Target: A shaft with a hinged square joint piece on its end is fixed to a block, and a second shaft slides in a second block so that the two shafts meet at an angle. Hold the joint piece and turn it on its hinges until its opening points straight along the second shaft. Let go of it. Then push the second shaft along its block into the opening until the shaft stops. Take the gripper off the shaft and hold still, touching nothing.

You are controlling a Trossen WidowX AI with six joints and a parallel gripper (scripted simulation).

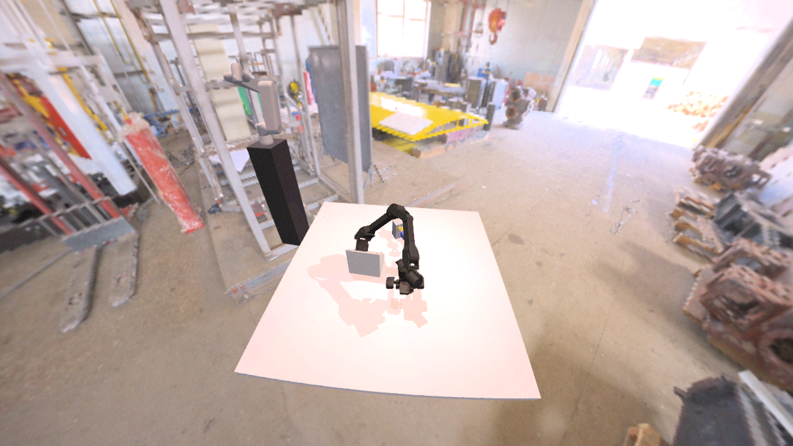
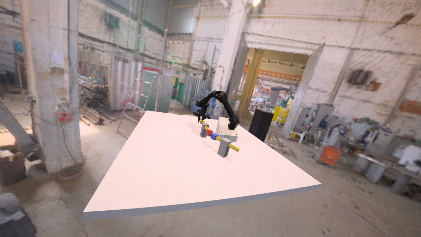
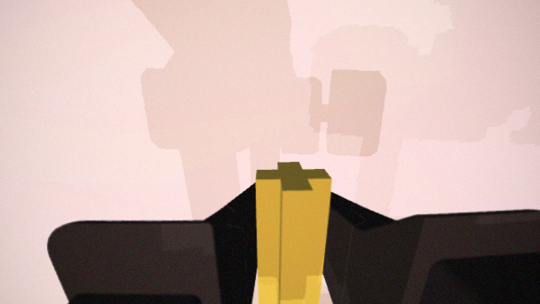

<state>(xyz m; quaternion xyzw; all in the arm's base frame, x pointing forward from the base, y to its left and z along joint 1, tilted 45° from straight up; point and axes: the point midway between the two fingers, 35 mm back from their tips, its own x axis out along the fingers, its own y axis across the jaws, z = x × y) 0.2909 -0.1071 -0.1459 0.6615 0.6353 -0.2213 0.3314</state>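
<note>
Gripping the yellow cross-section shaft (image 2: 202, 121) (image 3: 290, 258), the black pincer (image 1: 405, 285) (image 2: 200, 120) (image 3: 281, 189) sits farthest left along the row in the exterior view, pointing down, its fingers on either side of the shaft near its free end. Just right of it stands a grey upright block (image 2: 204, 131) that carries this shaft. Next come a red square piece (image 2: 209, 132) and, close beside it, a blue square piece (image 2: 214, 136), both well off the tabletop (image 1: 443, 355) (image 2: 176, 170) and on the far side of that block from the pincer; whether the two touch, I cannot tell. Farther right, another yellow shaft (image 2: 234, 147) runs through a second grey block (image 1: 396, 229) (image 2: 224, 148) and sticks out beyond it. Behind the row, the black arm (image 1: 409, 233) (image 2: 228, 107) rises from a pale box-shaped base (image 1: 364, 263) (image 2: 229, 136).
</note>
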